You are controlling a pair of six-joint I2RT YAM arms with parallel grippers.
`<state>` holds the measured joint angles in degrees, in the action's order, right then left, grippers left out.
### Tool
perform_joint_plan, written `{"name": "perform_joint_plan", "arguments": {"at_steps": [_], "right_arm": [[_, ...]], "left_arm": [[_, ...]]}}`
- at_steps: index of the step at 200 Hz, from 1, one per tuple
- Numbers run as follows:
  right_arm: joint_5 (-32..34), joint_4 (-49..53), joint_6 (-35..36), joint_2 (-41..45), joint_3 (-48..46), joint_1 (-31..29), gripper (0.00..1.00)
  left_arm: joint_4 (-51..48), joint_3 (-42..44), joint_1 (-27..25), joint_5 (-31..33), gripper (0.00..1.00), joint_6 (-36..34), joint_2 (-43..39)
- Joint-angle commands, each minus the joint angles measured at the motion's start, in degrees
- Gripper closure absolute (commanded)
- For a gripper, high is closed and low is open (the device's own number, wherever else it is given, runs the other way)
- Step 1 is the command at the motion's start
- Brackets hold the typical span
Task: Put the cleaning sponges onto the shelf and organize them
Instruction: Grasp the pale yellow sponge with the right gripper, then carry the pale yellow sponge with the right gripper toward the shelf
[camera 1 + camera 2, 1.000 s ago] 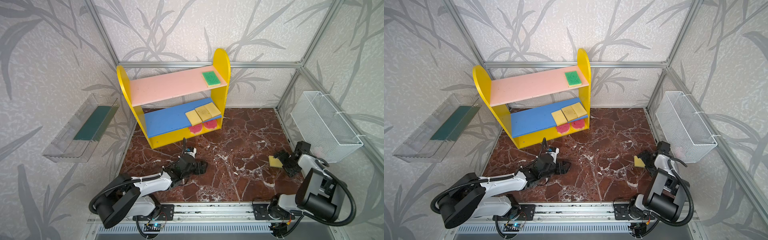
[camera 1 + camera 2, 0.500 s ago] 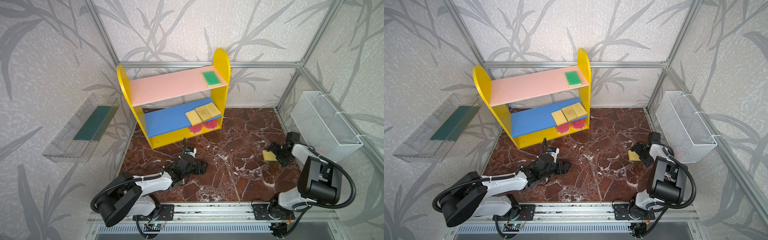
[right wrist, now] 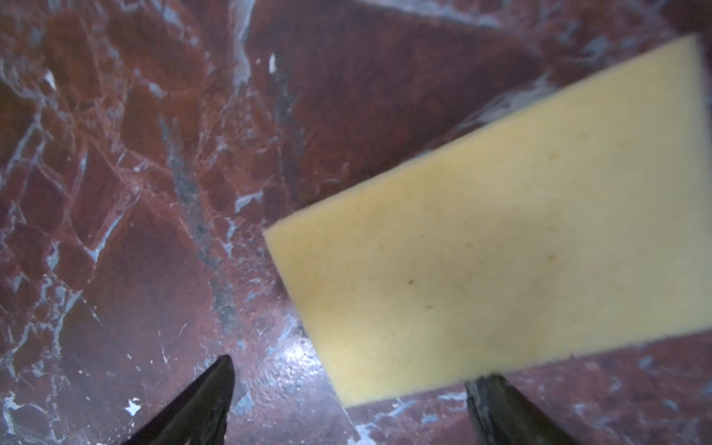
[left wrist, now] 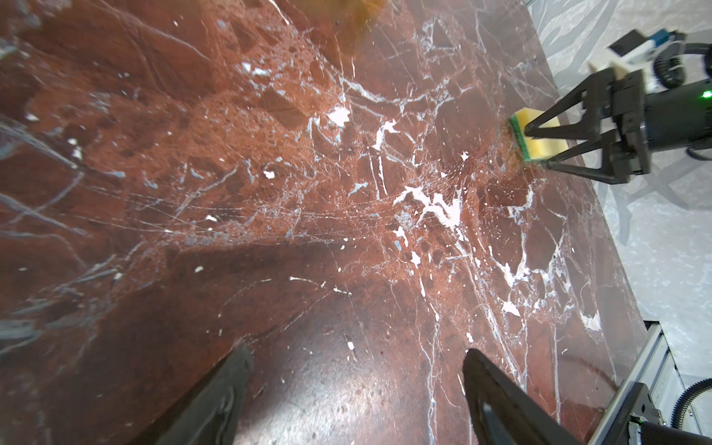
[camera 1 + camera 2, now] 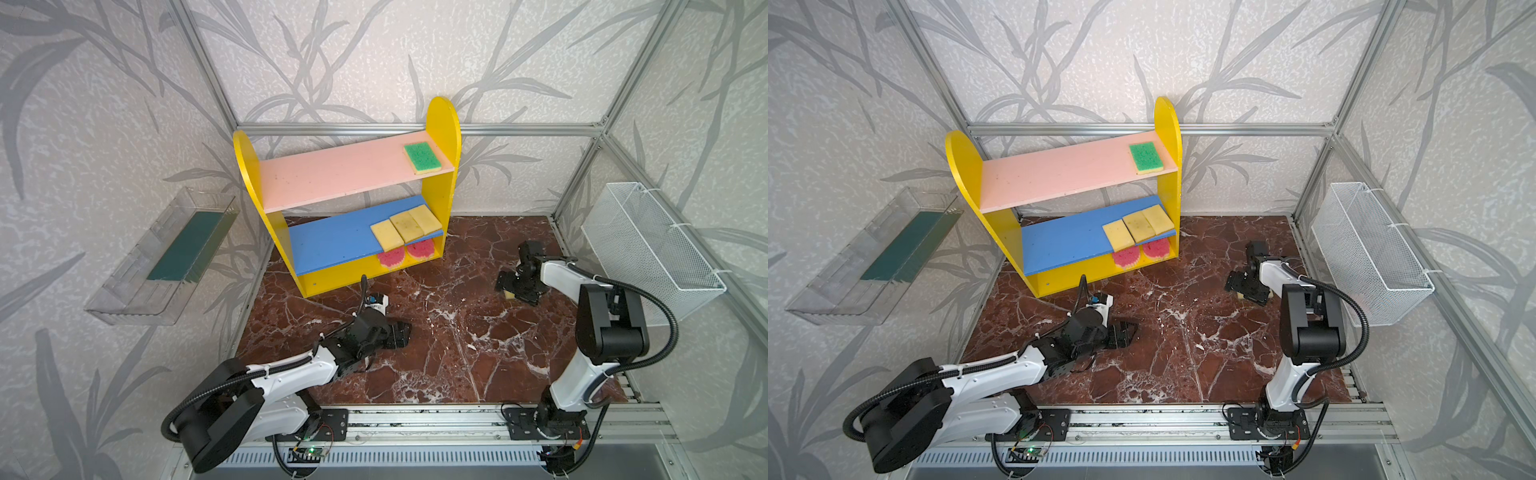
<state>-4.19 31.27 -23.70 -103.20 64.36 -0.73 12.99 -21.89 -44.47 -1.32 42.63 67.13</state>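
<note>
Straddling yellow sponge (image 4: 539, 135) on floor, right hand (image 4: 537, 148) spread; left hand (image 4: 354, 385) spread, empty.

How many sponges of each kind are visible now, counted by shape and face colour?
Green-faced sponge on the pink board: 1
Plain yellow sponges on the blue board: 3
Round pink sponges on the yellow base: 2
Yellow sponge on the floor, green underneath: 1
Total: 7
</note>
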Motion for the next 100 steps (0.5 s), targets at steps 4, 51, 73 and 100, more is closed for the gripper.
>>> {"name": "perform_joint_plan", "arguments": {"at_steps": [4,51,73,100], "right_arm": [[2.29,3.36,1.71,-0.78,1.32,-1.05,0.10],[4.36,3.92,1.16,0.70,0.60,-1.24,0.06],[3.15,2.91,0.15,1.13,-0.78,0.64,0.05],[-1.25,-0.42,-0.45,1.86,-2.55,4.41,0.05]], "left_arm": [[-3.70,0.71,0.26,2.19,0.11,-0.30,-2.65],[-5.08,0.47,0.26,2.45,0.11,-0.09,-4.04],[-5.17,0.27,0.26,2.22,0.11,0.17,-3.85],[-5.91,0.13,0.24,2.37,0.11,0.26,-4.20]]}}
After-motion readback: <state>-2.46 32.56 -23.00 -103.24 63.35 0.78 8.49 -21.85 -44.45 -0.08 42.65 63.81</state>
